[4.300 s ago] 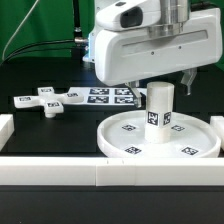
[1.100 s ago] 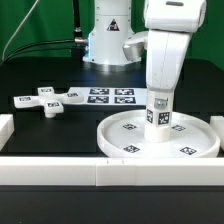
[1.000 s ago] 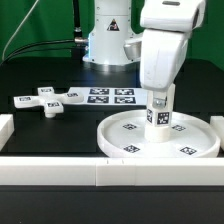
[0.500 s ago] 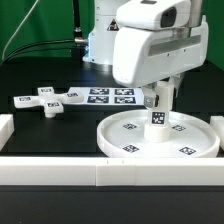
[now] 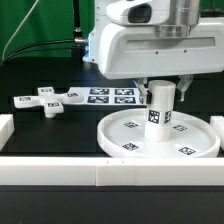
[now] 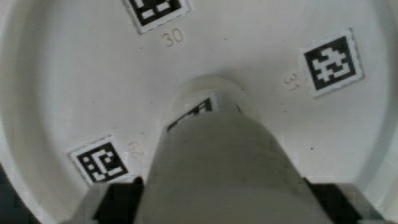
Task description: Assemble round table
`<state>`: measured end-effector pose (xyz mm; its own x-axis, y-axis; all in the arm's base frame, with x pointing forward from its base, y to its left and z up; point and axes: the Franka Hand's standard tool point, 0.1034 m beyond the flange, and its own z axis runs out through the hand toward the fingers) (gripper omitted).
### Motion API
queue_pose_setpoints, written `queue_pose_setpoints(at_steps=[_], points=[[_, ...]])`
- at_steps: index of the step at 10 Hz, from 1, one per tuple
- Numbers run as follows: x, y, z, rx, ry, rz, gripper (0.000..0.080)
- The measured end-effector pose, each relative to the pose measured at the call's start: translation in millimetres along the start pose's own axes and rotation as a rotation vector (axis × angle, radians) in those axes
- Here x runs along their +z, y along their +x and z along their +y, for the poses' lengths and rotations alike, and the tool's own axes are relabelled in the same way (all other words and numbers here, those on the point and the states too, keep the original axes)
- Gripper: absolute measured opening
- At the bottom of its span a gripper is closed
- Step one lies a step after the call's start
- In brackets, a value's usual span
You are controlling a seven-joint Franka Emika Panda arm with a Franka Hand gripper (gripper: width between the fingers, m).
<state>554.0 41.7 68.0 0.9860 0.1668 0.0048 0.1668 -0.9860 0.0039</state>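
Exterior view: the short thick cylinder (image 5: 162, 110) is seen upright at the centre of the round disc (image 5: 112, 140), directly beneath the gripper (image 5: 163, 92). It is flanked closely by both fingers (image 6: 118, 200); whether it is clamped cannot be told.

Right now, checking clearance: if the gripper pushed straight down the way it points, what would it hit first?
The gripper holds the cylinder, which stands on the round disc; going straight down, its fingertips would probably meet the disc's floor beside the cylinder first.
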Motion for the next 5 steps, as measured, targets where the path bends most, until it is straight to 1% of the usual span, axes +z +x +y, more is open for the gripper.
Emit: queue_pose_setpoints(at_steps=[1,2,3,4,5], points=[[0.0,0.0,0.1,0.038,0.002,0.000,0.0409],[0.5,-0.6,1.0,0.143,0.011,-0.001,0.0409],[1.4,-1.5,2.2,0.273,0.029,-0.003,0.0409],[1.5,-0.7,3.4,0.363,0.040,0.003,0.0409],[1.4,-0.8,4.4,0.540,0.057,-0.002,0.0409]])
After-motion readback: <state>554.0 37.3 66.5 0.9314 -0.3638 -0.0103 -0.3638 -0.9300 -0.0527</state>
